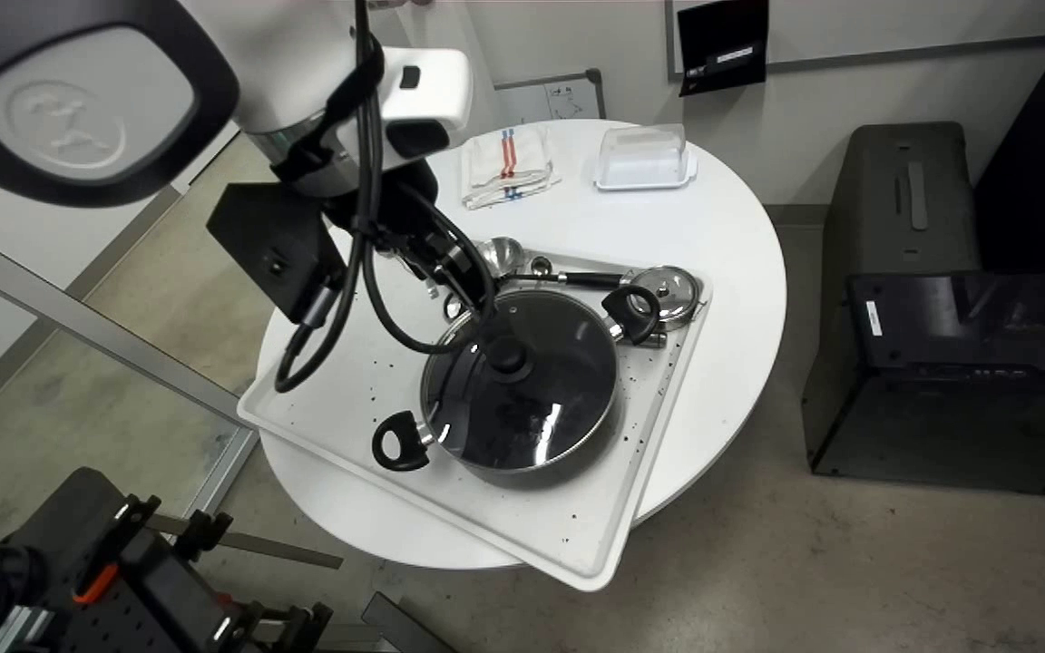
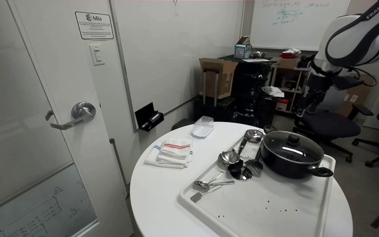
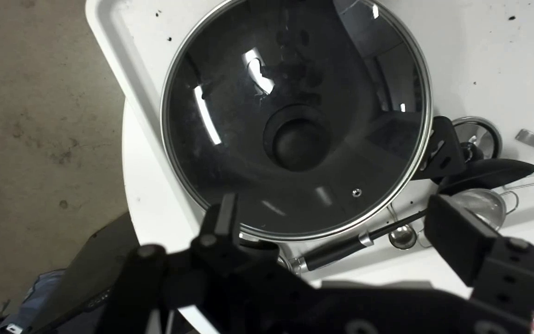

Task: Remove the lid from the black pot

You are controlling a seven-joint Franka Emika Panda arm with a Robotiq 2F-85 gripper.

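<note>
The black pot (image 2: 283, 167) stands on a white tray, its two loop handles showing in an exterior view (image 1: 403, 442). The see-through lid (image 1: 568, 390) lies flat on the pot, with its dark knob (image 2: 293, 138) upright at the centre. In the wrist view the lid (image 3: 322, 88) fills the upper middle, and the knob (image 3: 301, 144) lies beyond the fingertips. My gripper (image 3: 334, 211) is open with nothing between its fingers. In an exterior view the gripper (image 2: 305, 111) hangs above the lid, apart from it. In an exterior view cables partly hide the fingers.
The white tray (image 2: 242, 210) sits on a round white table (image 1: 731, 245). Metal and black utensils, including a strainer (image 2: 229, 158) and a small metal pan-like piece (image 1: 665, 292), lie beside the pot. A folded towel (image 2: 174, 151) and a clear-lidded box (image 2: 203, 126) stand farther off.
</note>
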